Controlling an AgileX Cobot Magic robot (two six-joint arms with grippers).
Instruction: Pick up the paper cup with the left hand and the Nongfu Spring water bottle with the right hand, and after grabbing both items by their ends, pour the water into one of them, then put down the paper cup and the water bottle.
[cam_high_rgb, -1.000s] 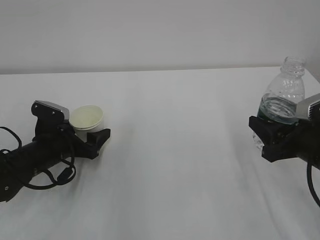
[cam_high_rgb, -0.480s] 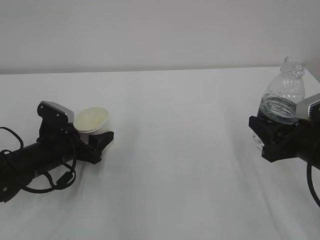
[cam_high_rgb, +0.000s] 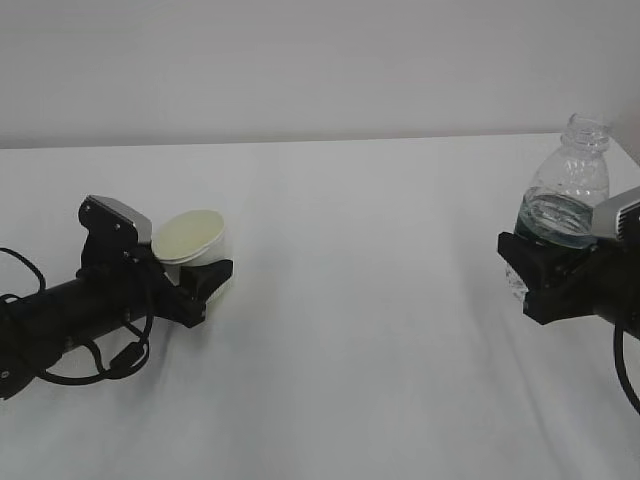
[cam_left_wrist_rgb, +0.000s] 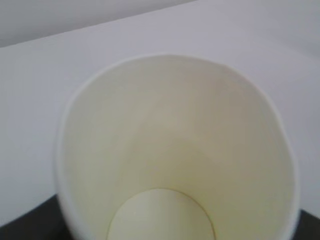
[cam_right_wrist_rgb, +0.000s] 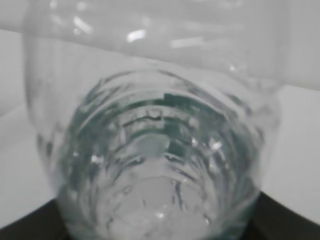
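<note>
The paper cup (cam_high_rgb: 191, 237) is white with a pale yellowish inside and sits tilted between the fingers of my left gripper (cam_high_rgb: 198, 272), which is shut on its lower part. In the left wrist view I look straight into the empty cup (cam_left_wrist_rgb: 175, 145); a dark finger (cam_left_wrist_rgb: 22, 227) shows at the bottom corner. At the right, my right gripper (cam_high_rgb: 535, 272) is shut on the lower half of the uncapped Nongfu Spring water bottle (cam_high_rgb: 570, 180), which is held nearly upright. Water (cam_high_rgb: 553, 222) fills its lower part. The bottle (cam_right_wrist_rgb: 150, 150) fills the right wrist view.
A white table (cam_high_rgb: 370, 340) spreads between the two arms, its back edge meeting a pale wall. Loose black cables (cam_high_rgb: 95, 360) hang by the left arm. The bottle is held up off the table near the table's far right corner.
My left gripper has closed in on the paper cup and shifted a little right and up, and the cup has tilted further toward the camera. The right gripper and bottle have not moved.
</note>
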